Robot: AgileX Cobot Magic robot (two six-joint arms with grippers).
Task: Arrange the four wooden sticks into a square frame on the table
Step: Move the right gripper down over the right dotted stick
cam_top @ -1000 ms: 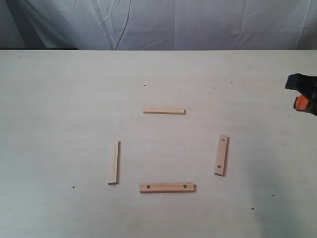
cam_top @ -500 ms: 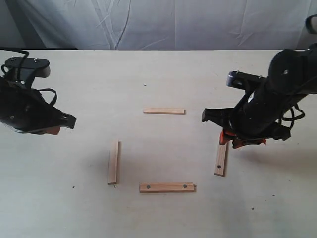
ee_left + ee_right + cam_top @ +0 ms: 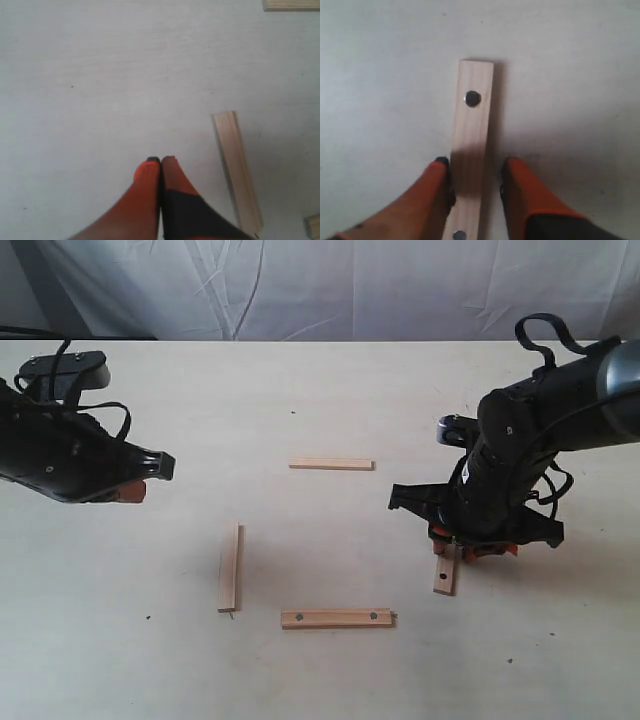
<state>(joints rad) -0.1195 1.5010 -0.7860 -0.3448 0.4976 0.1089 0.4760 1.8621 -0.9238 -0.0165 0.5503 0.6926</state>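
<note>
Right tool [image 3: 476, 164] lowered astride holed stick [image 3: 474, 125], jaws parted, left tool [image 3: 161, 160] pinched closed

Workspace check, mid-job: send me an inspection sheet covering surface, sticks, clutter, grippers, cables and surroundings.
Surface: table pale and flat, with a few tiny dark specks.
Job's things: four sticks lie apart in the exterior view, no ends touching: top plain stick, left plain stick, bottom holed stick, right holed stick.
Clutter: nothing seen.
Grippers: left gripper shut, empty, near the left plain stick; right gripper open, fingers either side of the right holed stick.
Cables: black cables looped on both arms, off the sticks.
Surroundings: wrinkled white backdrop cloth.
</note>
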